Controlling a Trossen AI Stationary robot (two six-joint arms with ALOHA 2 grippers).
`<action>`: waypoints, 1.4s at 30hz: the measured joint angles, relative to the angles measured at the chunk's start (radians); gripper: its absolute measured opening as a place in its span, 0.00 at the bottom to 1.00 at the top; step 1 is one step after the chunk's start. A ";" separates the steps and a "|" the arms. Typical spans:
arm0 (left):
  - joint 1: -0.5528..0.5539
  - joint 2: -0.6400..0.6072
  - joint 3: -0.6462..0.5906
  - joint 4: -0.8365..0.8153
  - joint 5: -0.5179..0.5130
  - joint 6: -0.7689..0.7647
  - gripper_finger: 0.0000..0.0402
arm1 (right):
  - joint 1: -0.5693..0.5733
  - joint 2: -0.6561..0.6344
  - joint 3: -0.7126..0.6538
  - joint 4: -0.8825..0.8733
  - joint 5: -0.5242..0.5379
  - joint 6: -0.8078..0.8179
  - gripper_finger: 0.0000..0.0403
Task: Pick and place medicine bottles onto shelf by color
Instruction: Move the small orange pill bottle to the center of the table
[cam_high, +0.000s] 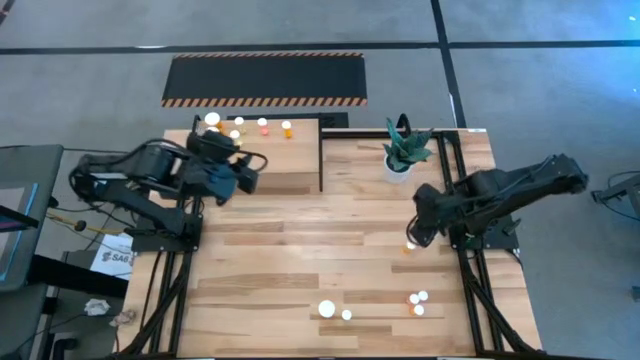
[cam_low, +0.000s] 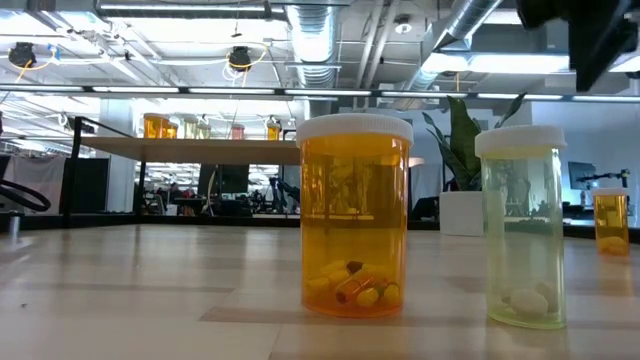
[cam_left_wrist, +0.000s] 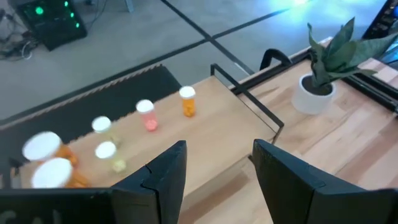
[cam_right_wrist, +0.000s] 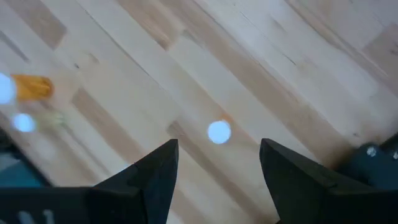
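Front bottles: big orange one (cam_low: 355, 215) and a yellowish one (cam_low: 523, 227) sit right up close in the low view, on the surface (cam_high: 330, 260).
Shelf: light-wood shelf (cam_high: 262, 150) at the back-left, carrying about six bottles (cam_left_wrist: 187, 101).
Left pincer: (cam_left_wrist: 214, 171) released, hovering over the shelf.
Right pincer: (cam_right_wrist: 214, 171) also spread, above a small orange bottle (cam_right_wrist: 219, 131), probably upright.

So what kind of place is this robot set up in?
Probably a lab or workshop in an industrial hall: bare ceiling ducts, a concrete floor with a striped black mat, and a wooden table on a metal frame.
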 joint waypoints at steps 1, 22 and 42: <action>-0.002 0.014 0.000 0.000 0.000 -0.020 0.43 | 0.010 0.001 -0.025 0.009 0.007 -0.010 0.62; -0.103 0.145 0.000 0.004 -0.009 -0.298 0.43 | -0.024 0.131 -0.256 0.175 -0.028 -0.109 0.62; -0.139 0.144 0.000 0.003 -0.020 -0.305 0.43 | 0.052 0.176 -0.256 0.292 -0.025 0.029 0.62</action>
